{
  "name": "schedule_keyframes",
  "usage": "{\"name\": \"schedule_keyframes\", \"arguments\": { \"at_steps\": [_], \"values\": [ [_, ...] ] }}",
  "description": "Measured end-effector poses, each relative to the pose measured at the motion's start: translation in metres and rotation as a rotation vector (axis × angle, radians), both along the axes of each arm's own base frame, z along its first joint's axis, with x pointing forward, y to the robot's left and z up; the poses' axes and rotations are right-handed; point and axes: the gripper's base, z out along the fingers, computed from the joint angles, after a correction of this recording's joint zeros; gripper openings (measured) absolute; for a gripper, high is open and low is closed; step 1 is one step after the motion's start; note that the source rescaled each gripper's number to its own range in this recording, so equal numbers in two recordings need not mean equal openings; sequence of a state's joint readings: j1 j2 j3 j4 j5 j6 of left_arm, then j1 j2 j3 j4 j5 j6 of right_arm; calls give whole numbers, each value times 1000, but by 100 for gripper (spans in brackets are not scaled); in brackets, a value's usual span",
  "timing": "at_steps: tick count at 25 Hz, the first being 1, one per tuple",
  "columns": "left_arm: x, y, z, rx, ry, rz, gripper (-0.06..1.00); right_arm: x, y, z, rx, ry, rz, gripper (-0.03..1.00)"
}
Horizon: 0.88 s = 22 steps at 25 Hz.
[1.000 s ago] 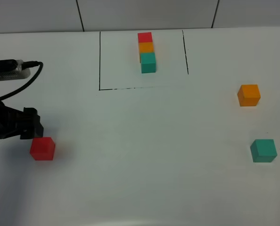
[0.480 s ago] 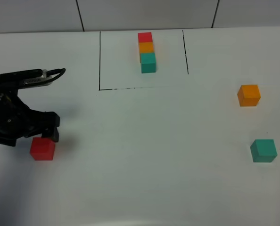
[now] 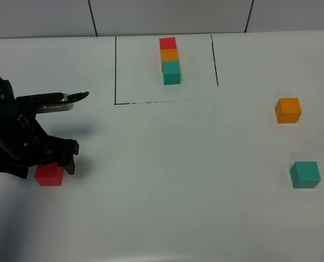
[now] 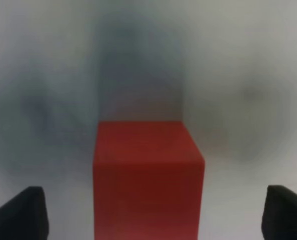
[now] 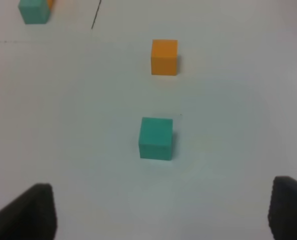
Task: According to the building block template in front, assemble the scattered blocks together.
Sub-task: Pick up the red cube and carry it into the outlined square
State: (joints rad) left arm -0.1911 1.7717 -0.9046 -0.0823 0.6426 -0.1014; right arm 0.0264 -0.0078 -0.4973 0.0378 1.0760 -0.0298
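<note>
The block template (image 3: pixel 170 60), red, orange and teal in one line, lies inside the black outline (image 3: pixel 115 71) at the far side of the table (image 3: pixel 167 164); my left gripper (image 4: pixel 153 212) sits low over the table near its left edge, fingers spread either side of the red cube (image 4: pixel 148 165) with a gap on each side, gripping nothing; my right gripper (image 5: pixel 163 212) is released, facing the teal cube (image 5: pixel 156 138), with the orange cube (image 5: pixel 164 57) beyond it, the two well apart.
</note>
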Motion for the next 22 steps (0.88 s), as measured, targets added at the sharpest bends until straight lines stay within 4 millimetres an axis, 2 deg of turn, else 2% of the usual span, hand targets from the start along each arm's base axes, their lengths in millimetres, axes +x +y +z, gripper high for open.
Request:
{"name": "schedule_keyframes", "arguments": {
  "at_steps": [2, 5, 13, 22],
  "values": [
    [0, 0, 0, 4, -1, -3, 72, 0, 0, 0, 0, 0, 0, 72],
    [0, 0, 0, 4, 0, -3, 56, 0, 0, 0, 1, 0, -1, 72],
    [1, 1, 0, 6, -8, -6, 1, 0, 0, 0, 1, 0, -1, 72],
    [1, 1, 0, 7, -8, -12, 0, 0, 0, 0, 4, 0, -2, 72]
  ]
}}
